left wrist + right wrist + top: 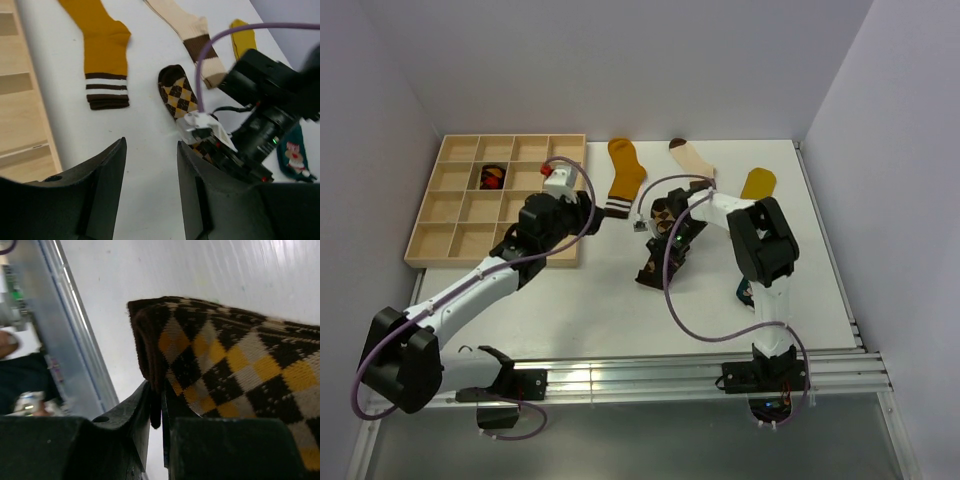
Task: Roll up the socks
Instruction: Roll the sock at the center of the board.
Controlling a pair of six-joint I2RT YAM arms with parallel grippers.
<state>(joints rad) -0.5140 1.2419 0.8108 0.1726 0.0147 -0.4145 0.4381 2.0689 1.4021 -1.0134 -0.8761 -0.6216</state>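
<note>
A brown and orange argyle sock (235,360) lies in the middle of the table, and my right gripper (157,390) is shut on its dark cuff edge. From above, that sock (661,214) sits under the right gripper (654,258). My left gripper (151,150) is open over bare table just left of the argyle sock (179,92), with nothing between its fingers; in the top view it (590,215) hangs beside the tray. A mustard sock with a striped cuff (625,175), a cream sock with brown bands (692,158) and a yellow sock (758,183) lie flat at the back. A teal sock (295,155) lies beside the right arm.
A wooden compartment tray (460,205) stands at the back left, with a dark and red bundle (493,177) in one compartment. The right arm's purple cable (675,290) loops over the table's middle. A metal rail (670,375) runs along the near edge.
</note>
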